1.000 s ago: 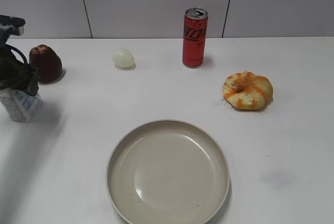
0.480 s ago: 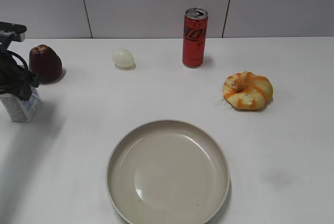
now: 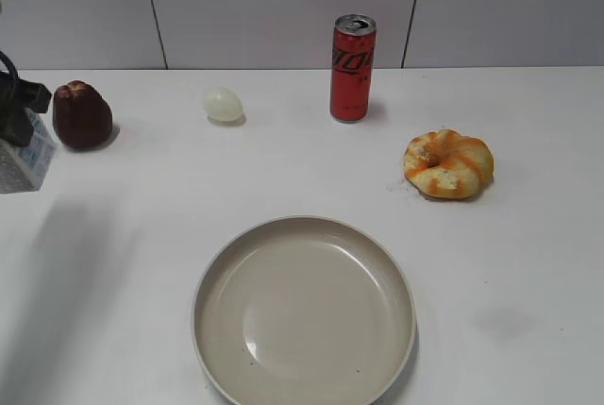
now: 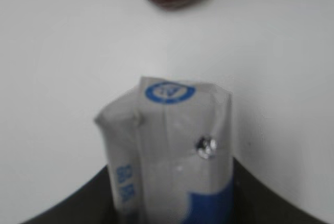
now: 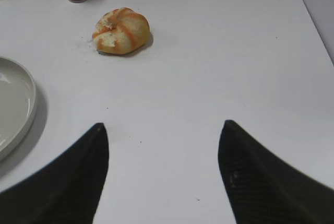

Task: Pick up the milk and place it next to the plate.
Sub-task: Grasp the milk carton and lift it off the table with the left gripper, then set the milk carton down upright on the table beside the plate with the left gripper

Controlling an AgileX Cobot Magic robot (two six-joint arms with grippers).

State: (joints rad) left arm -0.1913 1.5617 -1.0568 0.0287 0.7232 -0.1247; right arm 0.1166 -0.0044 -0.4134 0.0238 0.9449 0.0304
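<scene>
Left pincer (image 3: 13, 122) clamps the milk (image 4: 169, 156) above the table (image 3: 528, 235).

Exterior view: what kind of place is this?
Probably a lab test bench, not a kitchen: a bare white table against plain wall panels, with unrelated props set apart on it: a plate, a red can, a bun.

This looks like a robotics lab test station rather than a home kitchen. A bare white bench (image 3: 528, 263) stands against plain grey wall panels (image 3: 283, 4) with dark seams. The food items are spaced well apart like test props: a red can (image 3: 352, 67), a bun (image 3: 448, 163), an egg (image 3: 223, 104), a dark red fruit (image 3: 81, 114) and an unfilled beige plate (image 3: 304, 311).
</scene>
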